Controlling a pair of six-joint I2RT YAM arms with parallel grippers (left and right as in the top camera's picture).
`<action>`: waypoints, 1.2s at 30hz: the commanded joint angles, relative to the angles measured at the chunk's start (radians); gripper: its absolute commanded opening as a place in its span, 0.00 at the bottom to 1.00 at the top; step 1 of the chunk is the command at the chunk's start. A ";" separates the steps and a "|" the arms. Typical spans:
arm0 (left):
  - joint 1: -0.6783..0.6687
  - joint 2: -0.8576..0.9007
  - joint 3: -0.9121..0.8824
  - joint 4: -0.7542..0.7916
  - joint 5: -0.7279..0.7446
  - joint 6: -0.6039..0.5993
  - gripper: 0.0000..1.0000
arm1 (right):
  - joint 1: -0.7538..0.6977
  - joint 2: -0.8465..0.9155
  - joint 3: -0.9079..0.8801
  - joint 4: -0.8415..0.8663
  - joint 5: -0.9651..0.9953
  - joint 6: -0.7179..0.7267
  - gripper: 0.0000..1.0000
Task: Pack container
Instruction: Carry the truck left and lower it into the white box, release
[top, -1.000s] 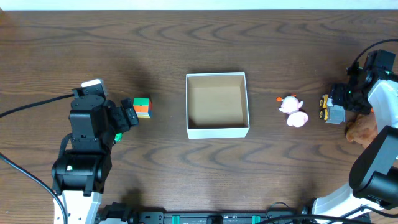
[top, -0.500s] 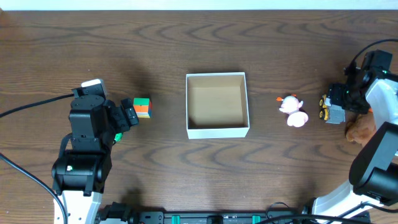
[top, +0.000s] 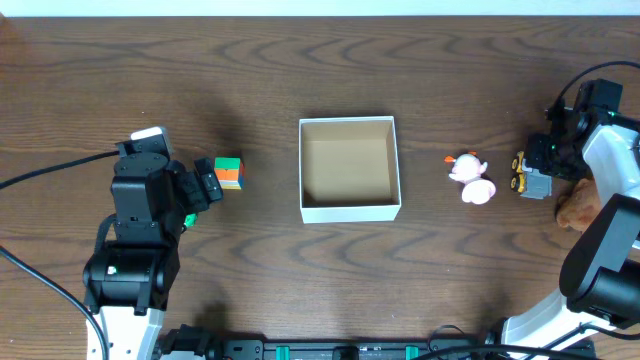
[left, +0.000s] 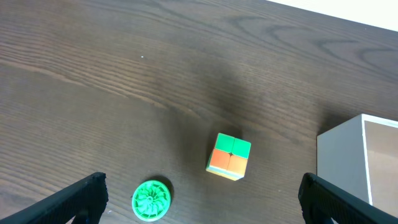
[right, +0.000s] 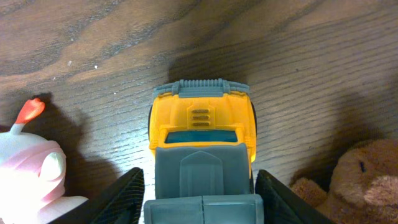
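Sitting at the centre of the wooden table (top: 120, 80) in the overhead view, the container (top: 350, 211) is a shallow square white cardboard box, open upward, tan-brown inside and with nothing in it; the left wrist view catches one white corner (left: 341, 158) at 3 o'clock; its thin walls suggest it is light and easily bent, likely to skid on the smooth wood if nudged, so it is probably best left where it lies and filled from above; if it had to be moved, a pinch over one wall near a corner, where the card is stiffest, looks the safest hold; well apart at its 9 o'clock lies a small colour cube (left: 229, 155), with a green ribbed disc (left: 151, 200) near it, and the left gripper (left: 202, 186) hangs over them with fingers spread wide and holding nothing; at the box's 3 o'clock a white and pink toy bird (top: 470, 178) lies between it and a yellow and grey toy truck (right: 200, 134); a brown teddy bear (right: 348, 180) sits just beside the truck; the right gripper (right: 202, 196) straddles the truck's grey end, a finger close on each side; whether they press it cannot be told
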 joint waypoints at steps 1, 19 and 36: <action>0.006 0.002 0.024 0.002 -0.009 -0.010 0.98 | 0.010 0.011 0.016 -0.005 -0.007 -0.006 0.56; 0.006 0.002 0.024 0.002 -0.009 -0.010 0.98 | 0.017 0.004 0.016 -0.020 -0.043 0.013 0.10; 0.006 0.002 0.024 0.001 -0.008 -0.010 0.98 | 0.535 -0.422 0.181 -0.019 -0.065 0.231 0.01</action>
